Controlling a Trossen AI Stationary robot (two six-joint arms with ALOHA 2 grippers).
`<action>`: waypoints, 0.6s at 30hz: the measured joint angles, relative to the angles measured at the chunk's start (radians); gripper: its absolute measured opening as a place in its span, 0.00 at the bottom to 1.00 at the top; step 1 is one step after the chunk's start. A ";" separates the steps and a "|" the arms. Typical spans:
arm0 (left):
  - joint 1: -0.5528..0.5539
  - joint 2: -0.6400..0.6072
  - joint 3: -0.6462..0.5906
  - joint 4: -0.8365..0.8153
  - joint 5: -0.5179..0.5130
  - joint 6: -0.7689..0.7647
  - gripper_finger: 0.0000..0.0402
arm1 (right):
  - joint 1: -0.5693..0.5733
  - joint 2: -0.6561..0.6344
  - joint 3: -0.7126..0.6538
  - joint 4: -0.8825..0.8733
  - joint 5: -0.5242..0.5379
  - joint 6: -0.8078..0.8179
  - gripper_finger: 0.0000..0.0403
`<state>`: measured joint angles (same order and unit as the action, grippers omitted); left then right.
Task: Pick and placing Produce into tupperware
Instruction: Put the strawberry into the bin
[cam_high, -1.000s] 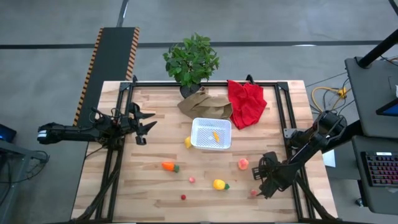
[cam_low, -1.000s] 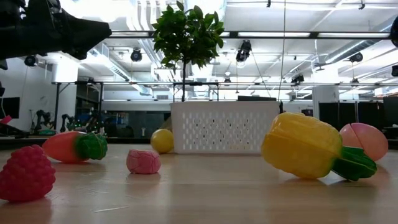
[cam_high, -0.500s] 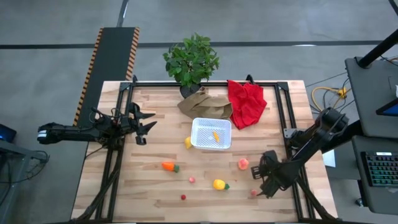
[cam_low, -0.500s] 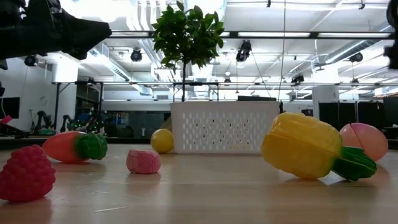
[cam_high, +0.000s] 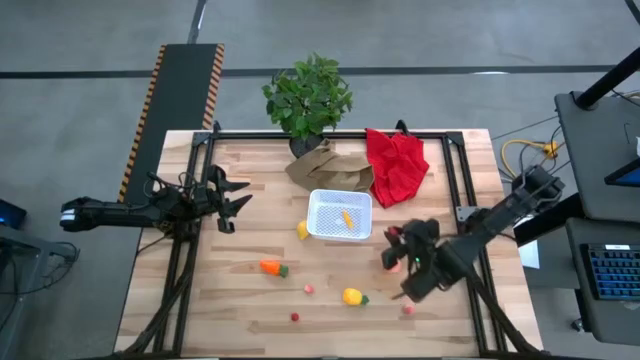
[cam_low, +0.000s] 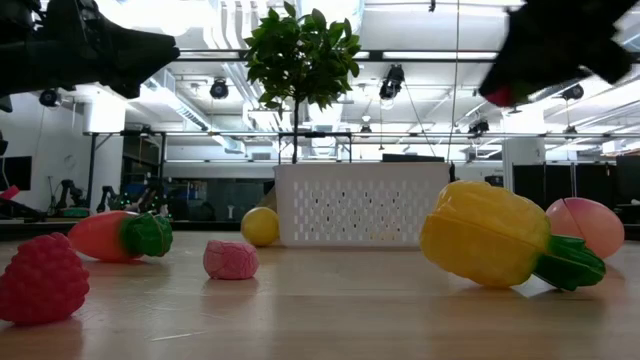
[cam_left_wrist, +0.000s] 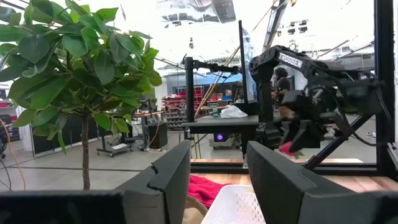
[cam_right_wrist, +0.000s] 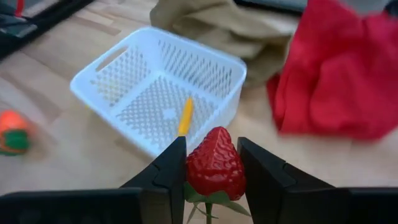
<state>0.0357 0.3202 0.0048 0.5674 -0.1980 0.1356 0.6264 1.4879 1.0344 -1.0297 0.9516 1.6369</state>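
Note:
The white tupperware (cam_high: 340, 214) sits mid-table with one yellow-orange piece (cam_high: 347, 218) inside. On the wood around it lie a lemon (cam_high: 302, 229), a carrot (cam_high: 270, 267), a yellow pineapple (cam_high: 351, 296), a peach (cam_high: 389, 262) and small pink and red pieces. My right gripper (cam_high: 398, 250) hovers just right of the tupperware's near right corner, shut on a red strawberry (cam_right_wrist: 216, 165). My left gripper (cam_high: 236, 200) waits open above the table's left side. My right gripper pinches the strawberry between its two fingers, one on each side of its body (cam_right_wrist: 194, 168). Its pointed tip faces away from the wrist and its green leaves (cam_right_wrist: 208, 199) toward it. The strawberry is lifted clear of the table, above and short of the tupperware (cam_right_wrist: 163, 93).
A potted plant (cam_high: 308, 95), a crumpled brown paper bag (cam_high: 330, 165) and a red cloth (cam_high: 397, 165) crowd the far edge behind the tupperware. A black frame runs along the table's sides. Open wood lies near the front left corner.
My right gripper has risen and swung from the table's near right area toward the far left, ending beside the tupperware. It has come into the low view at the top right.

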 joint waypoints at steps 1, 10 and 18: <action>0.000 0.000 0.000 -0.001 0.000 0.000 0.36 | -0.028 0.000 0.011 0.006 0.000 -0.068 0.28; 0.000 -0.001 0.000 -0.001 0.000 0.000 0.36 | -0.304 -0.002 0.059 0.154 -0.126 -0.621 0.28; 0.000 -0.002 0.000 0.000 0.000 0.001 0.36 | -0.529 -0.001 0.056 0.376 -0.388 -1.000 0.28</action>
<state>0.0353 0.3187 0.0051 0.5671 -0.1982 0.1368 0.0972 1.4872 1.0907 -0.6534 0.5633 0.6364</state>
